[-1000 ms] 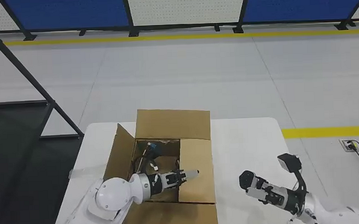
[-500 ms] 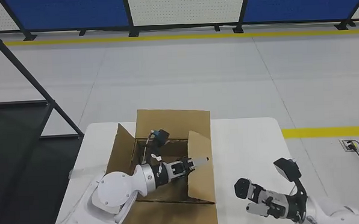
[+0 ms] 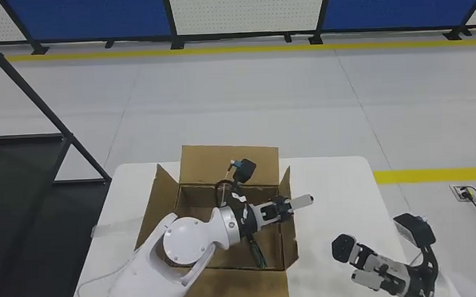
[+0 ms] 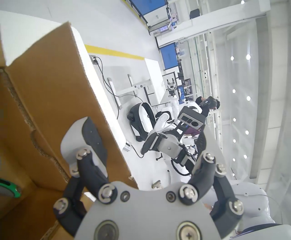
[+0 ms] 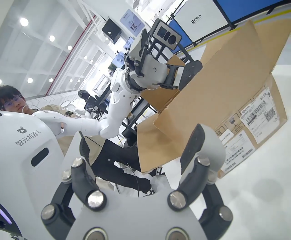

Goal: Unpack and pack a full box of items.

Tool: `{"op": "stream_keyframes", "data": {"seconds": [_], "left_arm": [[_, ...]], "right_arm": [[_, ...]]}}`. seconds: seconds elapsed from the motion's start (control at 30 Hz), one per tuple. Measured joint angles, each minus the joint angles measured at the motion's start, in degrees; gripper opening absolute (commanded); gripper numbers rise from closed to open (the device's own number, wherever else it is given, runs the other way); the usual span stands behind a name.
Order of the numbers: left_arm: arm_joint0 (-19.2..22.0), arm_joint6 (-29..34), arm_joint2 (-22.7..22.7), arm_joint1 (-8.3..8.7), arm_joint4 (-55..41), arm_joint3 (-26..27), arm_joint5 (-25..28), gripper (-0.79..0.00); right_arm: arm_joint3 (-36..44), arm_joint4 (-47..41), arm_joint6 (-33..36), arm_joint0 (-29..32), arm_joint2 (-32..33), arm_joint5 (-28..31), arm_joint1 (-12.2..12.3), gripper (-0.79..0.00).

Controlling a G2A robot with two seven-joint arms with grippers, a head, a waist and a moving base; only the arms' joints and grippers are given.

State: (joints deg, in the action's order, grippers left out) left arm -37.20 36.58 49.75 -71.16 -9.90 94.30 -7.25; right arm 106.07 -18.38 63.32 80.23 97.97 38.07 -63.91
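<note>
A cardboard box (image 3: 226, 161) stands open on the white table (image 3: 335, 184). Its right flap (image 3: 288, 222) stands nearly upright. My left gripper (image 3: 300, 202) is at that flap's top edge, open. In the left wrist view the flap (image 4: 56, 91) runs between the spread fingers of this gripper (image 4: 147, 129), with one pad (image 4: 93, 136) against the cardboard. A green item (image 4: 6, 188) lies deep in the box. My right gripper (image 3: 348, 259) hovers open over the table right of the box, and it (image 5: 141, 134) holds nothing. From there the left gripper (image 5: 186, 72) and the box (image 5: 216, 97) show.
White labels (image 5: 257, 118) cover the box's right wall. A black metal frame (image 3: 28, 102) stands off the table's left side. Bare tabletop lies between the box and the table's right edge. A cable and socket (image 3: 464, 193) are on the floor to the right.
My left gripper moved right and up out of the box, swinging the right flap from flat over the opening to nearly upright. The right arm drew back toward the table's near right corner.
</note>
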Motion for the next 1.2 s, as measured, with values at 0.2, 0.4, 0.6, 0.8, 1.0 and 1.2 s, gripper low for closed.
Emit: {"op": "stream_keyframes", "data": {"seconds": [0.2, 0.4, 0.6, 0.8, 1.0, 1.2], "left_arm": [[1.8, -0.5, -3.3, -1.43, 0.0, -2.5, 0.5, 0.0], [3.3, -1.0, -5.5, -2.82, -1.1, -5.4, 1.0, 0.0], [3.8, -0.6, -5.8, -3.56, -1.4, -6.3, 1.5, 0.0], [3.5, 0.0, -4.3, -3.69, -1.1, -6.0, 1.7, 0.0], [1.2, -0.3, -1.1, -3.12, -0.5, -2.6, 2.0, 0.0], [-5.3, -0.2, 9.2, -0.81, 0.2, 6.2, 2.3, 0.0]], "right_arm": [[3.6, 1.1, 0.1, 0.4, -2.1, -0.1, 0.1, 0.0], [6.9, 1.3, 1.9, 0.0, -4.4, 1.1, 0.7, 0.0], [5.4, 6.2, 0.8, -1.8, -5.7, -3.8, 1.1, 0.0], [3.6, 9.2, -3.6, -2.2, -5.3, -8.6, 1.4, 0.0], [3.0, 12.0, -7.1, -1.8, -4.5, -13.1, 1.7, 0.0], [-0.2, 14.6, -7.8, -4.1, -6.7, -16.7, 1.9, 0.0]]}}
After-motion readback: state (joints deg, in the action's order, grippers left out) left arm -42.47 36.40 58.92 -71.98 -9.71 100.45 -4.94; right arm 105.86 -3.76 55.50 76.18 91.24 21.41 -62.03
